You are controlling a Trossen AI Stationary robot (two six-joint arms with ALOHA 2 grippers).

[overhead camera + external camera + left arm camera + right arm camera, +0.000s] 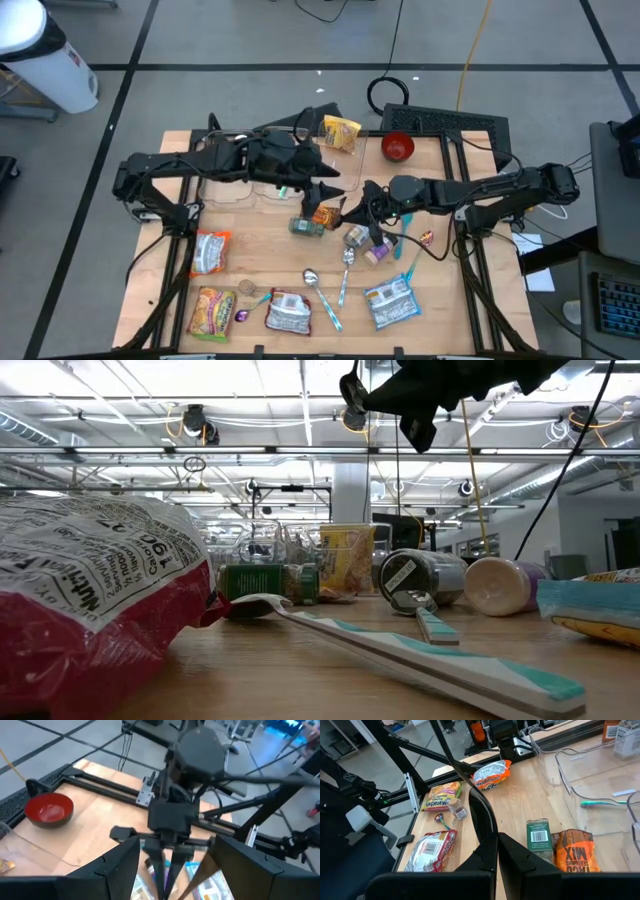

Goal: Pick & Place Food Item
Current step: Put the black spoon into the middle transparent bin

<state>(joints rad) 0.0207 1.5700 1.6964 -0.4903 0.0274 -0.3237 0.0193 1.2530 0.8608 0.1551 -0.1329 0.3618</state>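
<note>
An orange taco seasoning packet lies flat on the wooden table beside a green tin lying on its side. My left gripper hovers above them at mid-table, open, its fingers wide apart with nothing plainly between them. My right gripper is shut on a dark, spoon-like utensil. It faces the left one from the right, close by, clear of the table. Two jars lie just nearer.
A red bowl and a yellow packet sit at the far edge, with a clear container under the left arm. Noodle packets, spoons and a blue-white pouch lie along the near side.
</note>
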